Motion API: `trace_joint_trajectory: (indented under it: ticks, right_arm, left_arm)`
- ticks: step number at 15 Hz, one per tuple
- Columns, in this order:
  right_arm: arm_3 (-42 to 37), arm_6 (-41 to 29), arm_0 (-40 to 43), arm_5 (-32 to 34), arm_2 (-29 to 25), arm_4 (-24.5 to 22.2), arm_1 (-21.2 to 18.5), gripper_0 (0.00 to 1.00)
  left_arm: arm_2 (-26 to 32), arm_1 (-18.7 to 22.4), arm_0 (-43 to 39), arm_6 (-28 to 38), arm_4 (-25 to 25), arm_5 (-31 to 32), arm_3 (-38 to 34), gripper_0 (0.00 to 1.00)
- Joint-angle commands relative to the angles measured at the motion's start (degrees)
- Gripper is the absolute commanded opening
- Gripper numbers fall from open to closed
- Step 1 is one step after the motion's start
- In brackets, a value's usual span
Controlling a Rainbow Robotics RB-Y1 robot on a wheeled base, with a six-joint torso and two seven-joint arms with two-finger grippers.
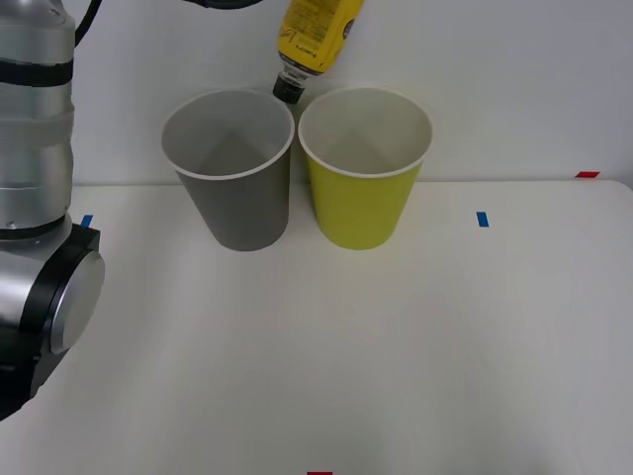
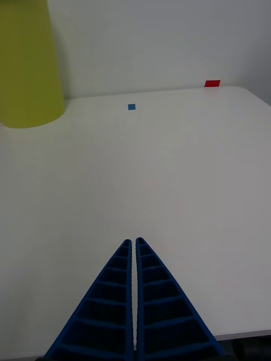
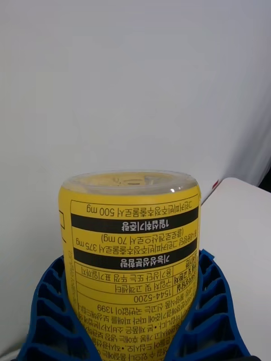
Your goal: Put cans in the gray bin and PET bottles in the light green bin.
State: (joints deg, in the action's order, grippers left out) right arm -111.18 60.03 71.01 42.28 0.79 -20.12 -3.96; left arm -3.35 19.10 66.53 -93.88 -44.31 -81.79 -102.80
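The PET bottle point(image 1: 316, 35), yellow-labelled, hangs cap-down and tilted, its black cap point(image 1: 288, 90) just above the gap between the two bins' rims. My left gripper point(image 3: 130, 293) is shut on the bottle point(image 3: 130, 237), blue fingers point(image 3: 51, 304) hugging both sides of the label. The gray bin point(image 1: 242, 213) stands upright at the back of the table, and the light green bin point(image 1: 361, 208) touches it on the right. Both bins look empty inside. My right gripper point(image 2: 135, 242) is shut on nothing, low over the bare table, right of the light green bin point(image 2: 28, 62).
A white wall rises right behind the bins. Small blue tape marks point(image 1: 482, 219) point(image 1: 86, 222) and red ones point(image 1: 587, 174) point(image 1: 318, 473) lie flat on the white table point(image 1: 396, 346). My left arm's silver body point(image 1: 35, 148) stands at the left edge.
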Motion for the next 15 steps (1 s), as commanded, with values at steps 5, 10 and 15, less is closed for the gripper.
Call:
trace_joint_trajectory:
  ticks: [5,10,15]
  right_arm:
    - [0.0,0.0,0.0,0.0,0.0,0.0,0.0,0.0]
    - [0.0,0.0,0.0,0.0,0.0,0.0,0.0,0.0]
    - [0.0,0.0,0.0,0.0,0.0,0.0,0.0,0.0]
  left_arm:
    - [-7.63,-0.29,3.07,-0.25,-0.16,16.66,12.27,0.0]
    - [-13.08,-0.56,3.07,0.19,-0.34,29.32,16.84,0.0]
    - [-17.13,-1.35,3.07,0.01,-0.78,40.13,22.82,0.0]
